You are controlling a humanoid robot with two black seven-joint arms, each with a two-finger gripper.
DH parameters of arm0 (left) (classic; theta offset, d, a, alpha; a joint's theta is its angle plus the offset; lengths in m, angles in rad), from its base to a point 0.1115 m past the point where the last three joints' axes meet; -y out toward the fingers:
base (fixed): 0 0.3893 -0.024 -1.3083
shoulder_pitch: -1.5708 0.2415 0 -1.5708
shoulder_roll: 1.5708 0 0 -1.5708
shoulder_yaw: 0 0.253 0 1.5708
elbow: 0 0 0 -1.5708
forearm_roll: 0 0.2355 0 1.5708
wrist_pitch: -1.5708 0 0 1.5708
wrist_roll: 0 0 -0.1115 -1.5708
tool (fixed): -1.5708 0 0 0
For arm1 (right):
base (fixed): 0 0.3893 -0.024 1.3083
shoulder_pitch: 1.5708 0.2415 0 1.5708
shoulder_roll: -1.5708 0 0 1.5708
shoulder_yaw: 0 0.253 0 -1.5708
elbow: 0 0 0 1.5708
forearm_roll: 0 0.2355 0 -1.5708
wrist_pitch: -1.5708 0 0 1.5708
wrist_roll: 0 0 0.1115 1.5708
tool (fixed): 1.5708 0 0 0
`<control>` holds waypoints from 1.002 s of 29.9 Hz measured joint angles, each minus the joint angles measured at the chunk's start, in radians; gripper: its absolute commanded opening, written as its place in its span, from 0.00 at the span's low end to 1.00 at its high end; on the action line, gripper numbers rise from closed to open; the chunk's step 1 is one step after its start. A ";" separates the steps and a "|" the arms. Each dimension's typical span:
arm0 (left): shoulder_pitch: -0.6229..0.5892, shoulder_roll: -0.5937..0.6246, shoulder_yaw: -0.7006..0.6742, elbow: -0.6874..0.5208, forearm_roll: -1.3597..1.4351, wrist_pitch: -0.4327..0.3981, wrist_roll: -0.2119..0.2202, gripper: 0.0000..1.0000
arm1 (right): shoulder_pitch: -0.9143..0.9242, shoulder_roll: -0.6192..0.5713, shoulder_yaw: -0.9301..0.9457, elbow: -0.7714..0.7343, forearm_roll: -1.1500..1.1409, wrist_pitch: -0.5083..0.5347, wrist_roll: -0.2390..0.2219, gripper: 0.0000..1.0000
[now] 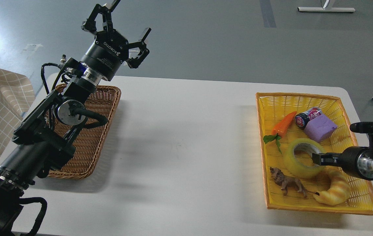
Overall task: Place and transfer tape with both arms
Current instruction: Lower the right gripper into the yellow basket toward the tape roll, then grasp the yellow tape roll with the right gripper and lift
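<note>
Now our right gripper (pixel 316 159) sits over the tape's (pixel 296 164) core, grip unclear; our left gripper (pixel 121 31) hangs spread wide, empty.

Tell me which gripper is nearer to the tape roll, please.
Right. The right gripper is at the tape roll in the yellow basket; the left gripper is raised far across the table, above the wicker basket.

I read this as a robotics test lab: bare grey floor (pixel 206 39) with tape marks, plain white worktop (pixel 180 147), a white equipment stand base (pixel 325 9) behind, and two baskets, wicker (pixel 88 137) and yellow (pixel 304 98), staged as props.
</note>
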 measured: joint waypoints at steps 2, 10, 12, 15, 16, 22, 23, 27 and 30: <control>0.000 0.000 0.000 0.000 0.000 0.000 0.000 0.98 | 0.000 0.004 0.000 -0.001 0.001 0.000 0.000 0.38; 0.000 0.000 0.001 0.000 0.000 0.000 0.000 0.98 | 0.000 0.008 0.000 -0.001 0.006 0.000 0.000 0.06; 0.000 0.000 0.001 0.000 0.000 0.000 0.000 0.98 | 0.000 0.008 0.000 -0.001 0.007 0.000 0.000 0.00; 0.000 0.000 0.001 0.000 0.000 0.000 0.000 0.98 | 0.001 0.007 0.000 0.000 0.008 0.000 0.000 0.00; 0.000 0.000 0.001 0.000 0.000 0.000 0.000 0.98 | 0.001 0.007 0.000 0.003 0.010 0.000 0.000 0.00; 0.000 0.000 0.001 0.000 0.000 0.000 -0.001 0.98 | 0.016 -0.009 0.015 0.037 0.014 0.000 0.003 0.00; 0.000 0.000 0.001 0.000 0.000 0.000 -0.001 0.98 | 0.018 -0.017 0.023 0.048 0.015 0.000 0.004 0.00; 0.000 0.000 0.001 0.000 0.000 0.000 -0.001 0.98 | 0.024 -0.058 0.075 0.098 0.018 0.000 0.006 0.00; 0.000 0.000 0.001 0.000 0.000 0.000 -0.001 0.98 | 0.037 -0.068 0.124 0.126 0.021 0.000 0.011 0.00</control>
